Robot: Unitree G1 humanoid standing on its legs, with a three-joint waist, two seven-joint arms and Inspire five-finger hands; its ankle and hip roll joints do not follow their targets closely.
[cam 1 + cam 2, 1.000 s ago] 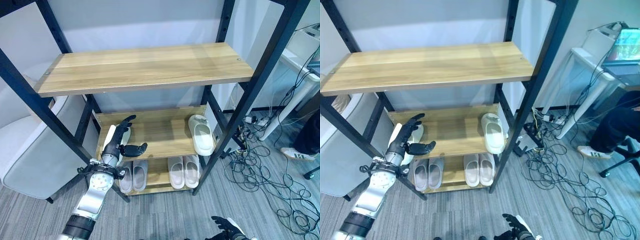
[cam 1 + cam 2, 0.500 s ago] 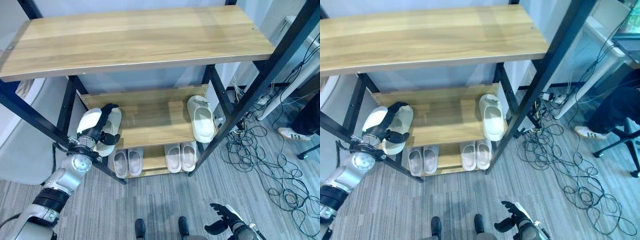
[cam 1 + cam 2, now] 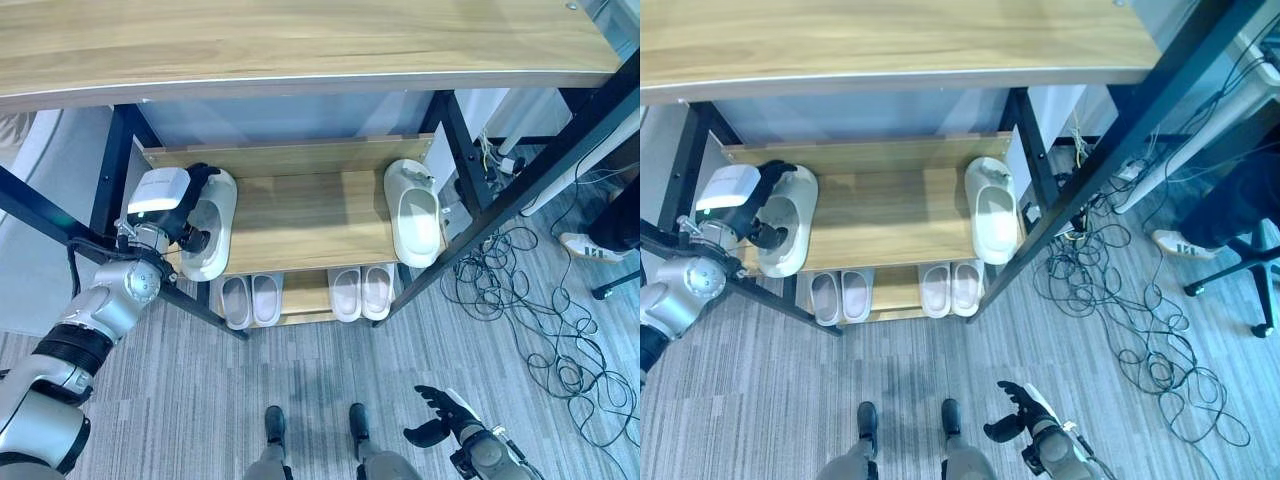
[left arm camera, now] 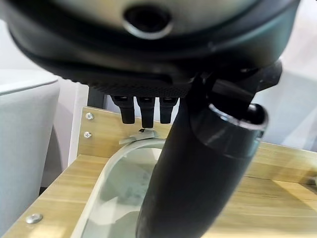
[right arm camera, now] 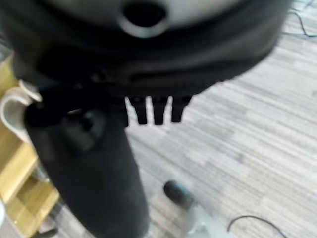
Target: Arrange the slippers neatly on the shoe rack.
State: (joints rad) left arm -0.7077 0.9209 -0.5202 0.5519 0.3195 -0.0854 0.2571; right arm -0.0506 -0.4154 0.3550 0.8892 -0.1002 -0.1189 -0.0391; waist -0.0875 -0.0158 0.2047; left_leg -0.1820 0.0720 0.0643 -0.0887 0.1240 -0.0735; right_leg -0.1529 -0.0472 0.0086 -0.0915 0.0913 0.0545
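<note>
A white slipper lies at the left end of the shoe rack's middle shelf. My left hand is open at its left side. In the left wrist view the thumb reaches down into the slipper and the fingers sit over its far rim. A second white slipper lies at the shelf's right end, toe toward the front. On the bottom shelf stand two pairs of pale slippers. My right hand hangs low over the floor, fingers spread, holding nothing.
The rack's wide top shelf overhangs the middle one, and black posts frame it. Tangled cables cover the floor at the right. A person's shoe and a chair base are farther right.
The camera has tipped down and closer. My left hand, open beside the slipper a second ago, has moved onto it, still open. The right hand stays low.
</note>
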